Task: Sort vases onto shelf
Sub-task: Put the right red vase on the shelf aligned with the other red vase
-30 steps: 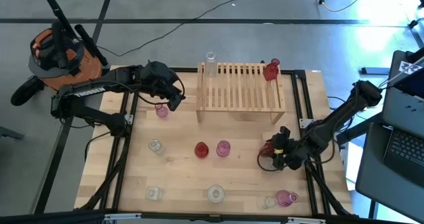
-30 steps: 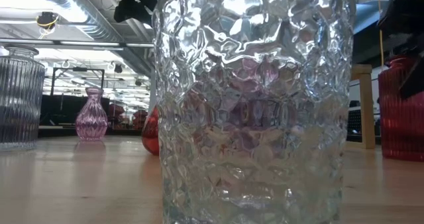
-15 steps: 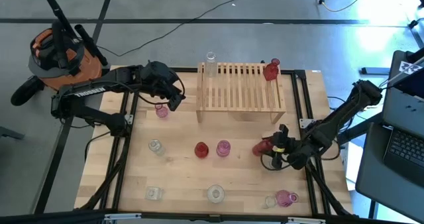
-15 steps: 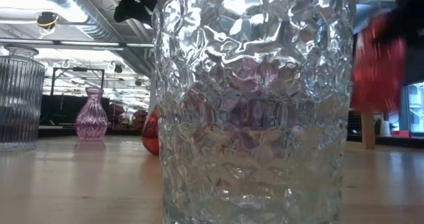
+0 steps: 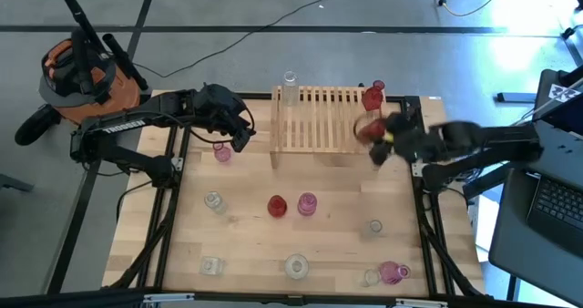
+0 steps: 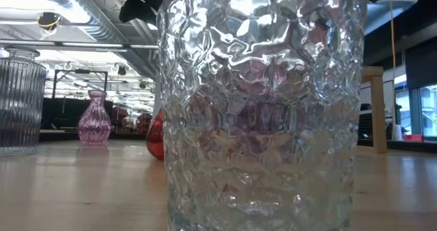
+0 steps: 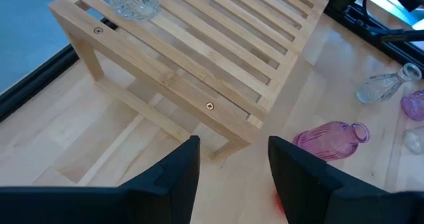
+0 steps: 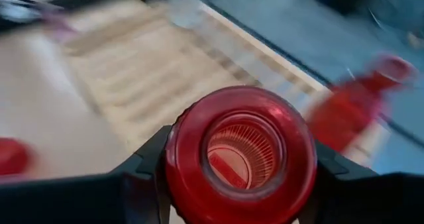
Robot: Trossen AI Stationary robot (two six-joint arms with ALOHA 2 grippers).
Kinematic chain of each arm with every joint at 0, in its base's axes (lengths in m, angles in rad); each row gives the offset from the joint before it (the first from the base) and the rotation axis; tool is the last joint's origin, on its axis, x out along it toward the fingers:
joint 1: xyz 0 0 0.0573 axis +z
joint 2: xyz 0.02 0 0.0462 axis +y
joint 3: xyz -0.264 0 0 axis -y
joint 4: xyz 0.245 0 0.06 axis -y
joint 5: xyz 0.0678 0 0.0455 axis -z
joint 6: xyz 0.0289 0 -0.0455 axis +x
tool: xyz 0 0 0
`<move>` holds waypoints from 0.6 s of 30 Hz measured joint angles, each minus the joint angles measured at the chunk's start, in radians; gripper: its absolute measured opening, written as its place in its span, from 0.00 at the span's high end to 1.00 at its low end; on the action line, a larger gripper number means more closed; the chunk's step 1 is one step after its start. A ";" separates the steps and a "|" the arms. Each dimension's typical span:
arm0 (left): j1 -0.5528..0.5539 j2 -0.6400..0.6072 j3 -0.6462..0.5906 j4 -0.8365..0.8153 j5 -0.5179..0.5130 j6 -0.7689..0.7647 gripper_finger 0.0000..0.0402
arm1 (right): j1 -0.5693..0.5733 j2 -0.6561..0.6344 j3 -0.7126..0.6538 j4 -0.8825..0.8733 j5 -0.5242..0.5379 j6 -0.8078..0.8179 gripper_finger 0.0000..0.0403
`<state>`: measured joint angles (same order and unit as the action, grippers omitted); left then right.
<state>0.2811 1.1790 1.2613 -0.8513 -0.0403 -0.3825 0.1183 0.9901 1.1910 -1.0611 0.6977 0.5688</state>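
Note:
The light-wood slatted shelf (image 5: 328, 121) stands at the table's far middle. A clear vase (image 5: 290, 85) stands on its far left corner and a red vase (image 5: 372, 97) on its far right corner. My right gripper (image 5: 378, 135) is over the shelf's right end, shut on another red vase (image 5: 368, 128). My left gripper (image 7: 232, 171) waits open beside the shelf's left end, above a pink vase (image 5: 222, 151). More clear, red and pink vases stand on the near half of the table. My right gripper pinches the red vase between its two fingers (image 8: 142, 177), one on each side of the neck. The fingers come from the table's right side. The vase is lifted clear above the shelf's right end, and its open mouth (image 8: 240, 154) faces the wrist camera.
On the table stand a red vase (image 5: 277, 205), a pink vase (image 5: 307, 203) and clear vases (image 5: 213, 201) (image 5: 374, 226). Along the near edge are clear vases (image 5: 211, 266) (image 5: 296, 267) and a pink vase (image 5: 393, 272). A dimpled clear vase (image 6: 259, 108) fills the low view.
My right gripper has lifted the red vase off the table's right side and carried it up and toward the far edge, over the shelf's right end. A small clear vase now shows where the arm was. The left arm has kept still.

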 joint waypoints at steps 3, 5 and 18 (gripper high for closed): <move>0.000 0.000 0.000 0.000 0.000 0.000 0.57 | -0.139 -0.001 0.038 -0.067 -0.081 -0.028 0.54; 0.000 0.000 0.000 0.000 0.000 0.000 0.57 | -0.227 0.000 0.042 -0.064 -0.149 -0.070 0.54; 0.000 0.000 0.000 -0.001 0.001 0.000 0.57 | -0.495 0.029 -0.021 0.049 -0.308 -0.132 0.54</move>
<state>0.2810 1.1790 1.2613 -0.8522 -0.0395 -0.3820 -0.3764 1.0187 1.1697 -1.0121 0.3892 0.4372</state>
